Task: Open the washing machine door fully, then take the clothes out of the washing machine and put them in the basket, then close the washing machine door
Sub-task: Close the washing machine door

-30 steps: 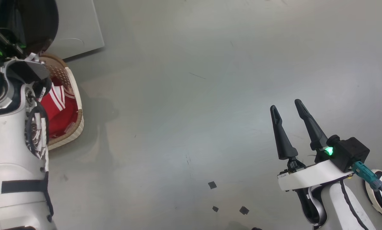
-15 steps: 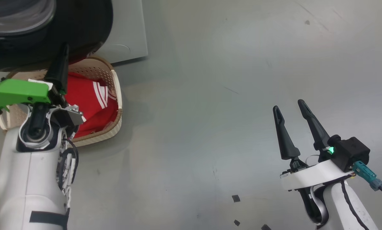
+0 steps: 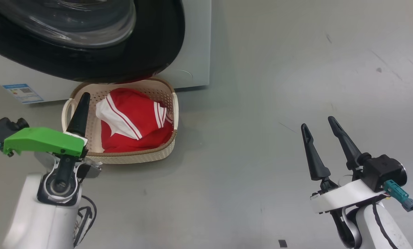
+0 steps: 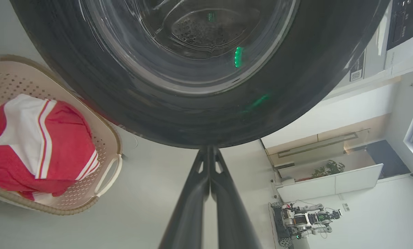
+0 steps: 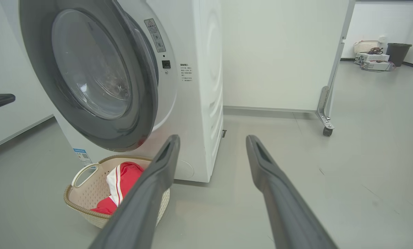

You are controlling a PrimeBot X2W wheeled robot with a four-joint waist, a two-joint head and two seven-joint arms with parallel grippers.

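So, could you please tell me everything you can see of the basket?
The basket is a small cream plastic rectangle with rounded corners, perforated sides, a brown woven-look rim and a loop handle at each end. It stands upright on the grey floor in front of the washing machine, its back edge under the door. Red and white clothes lie inside.

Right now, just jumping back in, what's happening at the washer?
The red clothes lie in the basket on the floor under the washing machine door, which stands open. The left gripper is shut and empty, tips at the door's black rim; contact is unclear. The right gripper hangs open and empty off to the side. Closing the door remains.
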